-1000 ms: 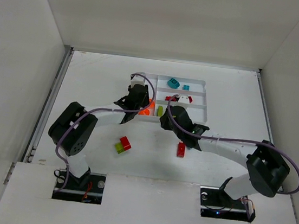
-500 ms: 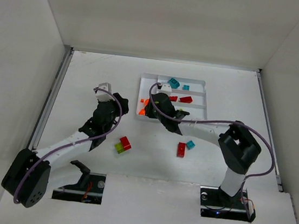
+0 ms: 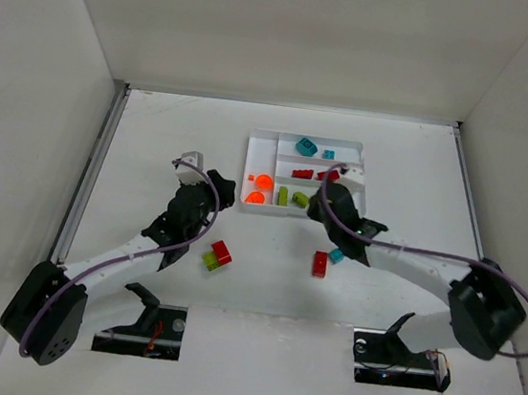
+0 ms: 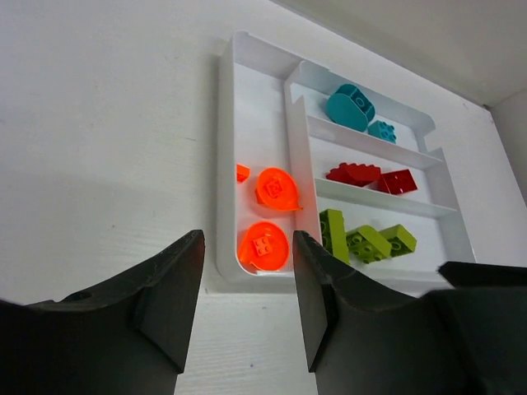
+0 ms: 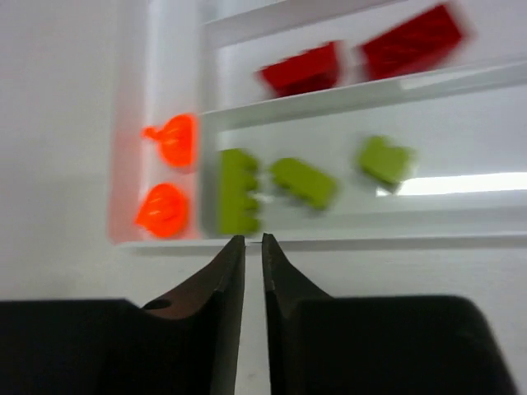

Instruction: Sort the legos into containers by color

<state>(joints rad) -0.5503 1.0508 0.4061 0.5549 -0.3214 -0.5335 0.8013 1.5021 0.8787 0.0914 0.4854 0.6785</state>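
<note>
1. Toward the far middle of the table (image 3: 157, 127) sits the white tray (image 4: 224, 164), its narrow side section on the left and three long slots on the right, so each colour gets its own compartment.
2. The orange round pieces (image 4: 276, 188) lie in the side section. The teal pieces (image 4: 350, 107) are in the far slot, the red bricks (image 4: 354, 174) in the middle slot and the lime bricks (image 4: 368, 243) in the near slot. No compartment shows mixed colours.
3. Four legos lie outside the tray. A loose red brick (image 3: 222, 252) touches a loose lime brick (image 3: 209, 261) beside the left forearm. A second red brick (image 3: 319, 263) lies just beside a loose teal piece (image 3: 336, 256) under the right arm. The sorting looks mostly done.
4. The left gripper (image 4: 247, 239) hovers off the tray's near left corner, fingers partly open and empty, probably free to fetch the red-and-lime pair.
5. The right gripper (image 5: 245, 240) hangs at the tray's near rim, its fingers drawn almost together with only a slit between them and nothing in it. That view is blurred.
6. The legos are glossy and studded, and some nearly span the width of their compartments.
</note>
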